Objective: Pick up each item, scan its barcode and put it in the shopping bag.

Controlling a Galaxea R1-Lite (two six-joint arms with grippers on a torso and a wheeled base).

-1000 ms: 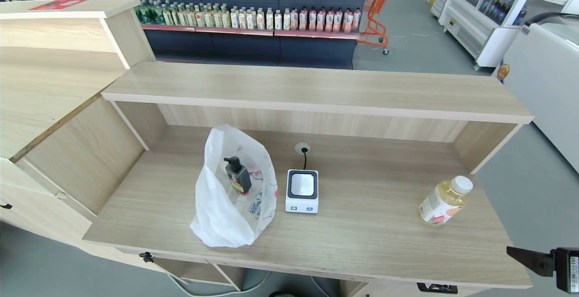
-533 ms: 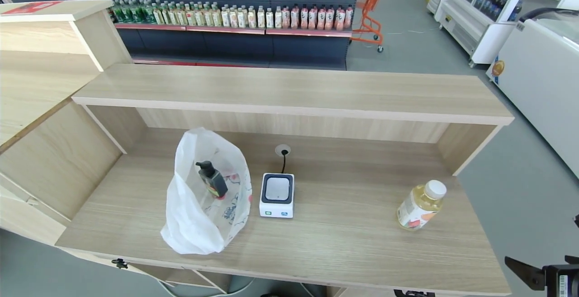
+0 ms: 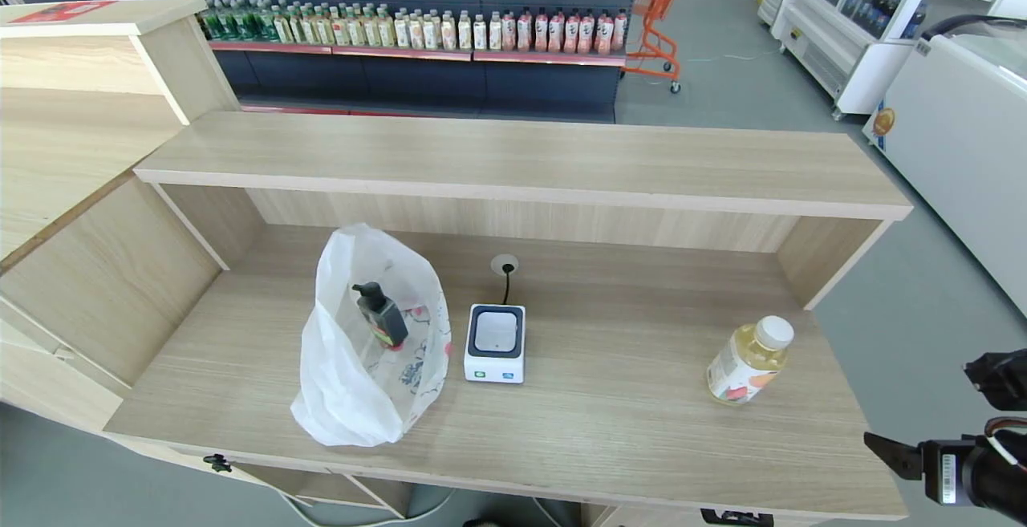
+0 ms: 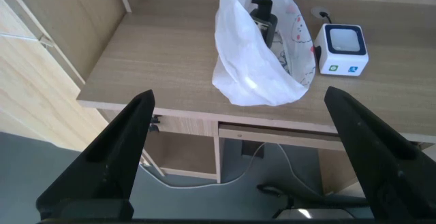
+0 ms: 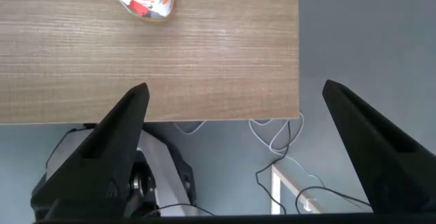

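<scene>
Bottle point(image 3: 750, 358), well right of scanner point(image 3: 495, 333): probably rigid, slick, liquid-heavy; grasp mid-body. Left gripper point(image 4: 238, 98) and right gripper point(image 5: 235, 89): jaws spread.

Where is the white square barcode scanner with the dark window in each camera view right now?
Head view: the white square barcode scanner sits mid-picture on the light wooden counter, beside the white plastic shopping bag, on its right.
Left wrist view: the scanner is near the picture's upper right, next to the bag.
Right wrist view: not in it.
Shared landmark: the counter's front edge, seen in all three views.
</scene>
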